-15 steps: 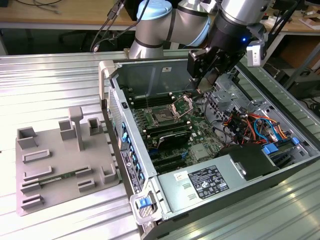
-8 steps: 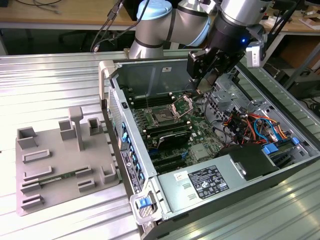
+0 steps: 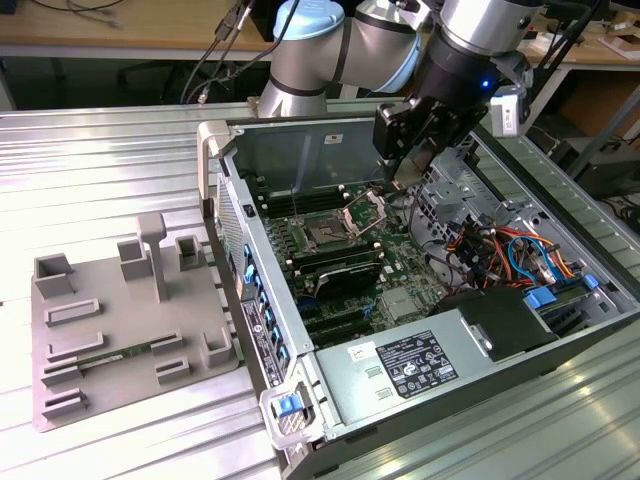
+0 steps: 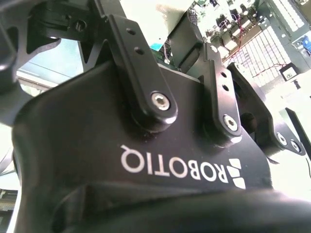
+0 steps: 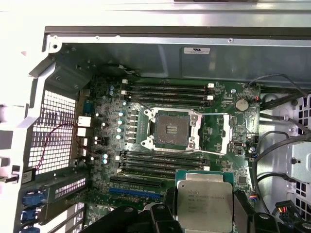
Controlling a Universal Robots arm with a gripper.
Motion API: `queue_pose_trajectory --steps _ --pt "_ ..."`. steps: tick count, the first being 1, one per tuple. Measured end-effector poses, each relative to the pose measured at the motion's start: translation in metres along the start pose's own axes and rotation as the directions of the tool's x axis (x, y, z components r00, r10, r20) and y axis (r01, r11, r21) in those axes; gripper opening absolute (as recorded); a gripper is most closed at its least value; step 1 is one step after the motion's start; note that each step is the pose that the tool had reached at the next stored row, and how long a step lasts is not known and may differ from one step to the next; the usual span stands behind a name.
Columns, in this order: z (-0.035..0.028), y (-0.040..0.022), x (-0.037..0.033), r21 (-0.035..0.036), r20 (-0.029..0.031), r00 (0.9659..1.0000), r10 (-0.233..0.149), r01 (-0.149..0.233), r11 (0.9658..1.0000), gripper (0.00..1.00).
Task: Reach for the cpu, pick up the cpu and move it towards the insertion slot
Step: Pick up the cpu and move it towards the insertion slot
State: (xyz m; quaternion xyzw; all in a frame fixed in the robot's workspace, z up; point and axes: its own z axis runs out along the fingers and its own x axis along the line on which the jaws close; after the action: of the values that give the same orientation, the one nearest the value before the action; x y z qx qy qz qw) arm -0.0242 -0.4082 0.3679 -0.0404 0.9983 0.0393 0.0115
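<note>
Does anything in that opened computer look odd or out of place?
Nothing looks damaged. The small silvery square cpu sits between the black end effector fingers above the green board, and the dark square insertion slot is empty, its silver frame swung open.

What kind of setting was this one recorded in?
Probably a robotics lab or workshop: an open computer case lies on a ribbed metal bench, a grey fixture tray sits beside it, and cabled wooden desks stand behind.

In the first wrist view, the cpu (image 5: 204,205) is cropped by the frame edge. In the exterior view, fingertip contact is hidden behind the gripper (image 3: 412,165).
</note>
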Motion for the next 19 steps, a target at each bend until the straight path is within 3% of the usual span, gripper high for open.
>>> queue_pose_trajectory --steps 19 --pt "0.0061 0.0001 0.0001 0.0 0.0 1.0 0.0 0.0 1.0 0.55"
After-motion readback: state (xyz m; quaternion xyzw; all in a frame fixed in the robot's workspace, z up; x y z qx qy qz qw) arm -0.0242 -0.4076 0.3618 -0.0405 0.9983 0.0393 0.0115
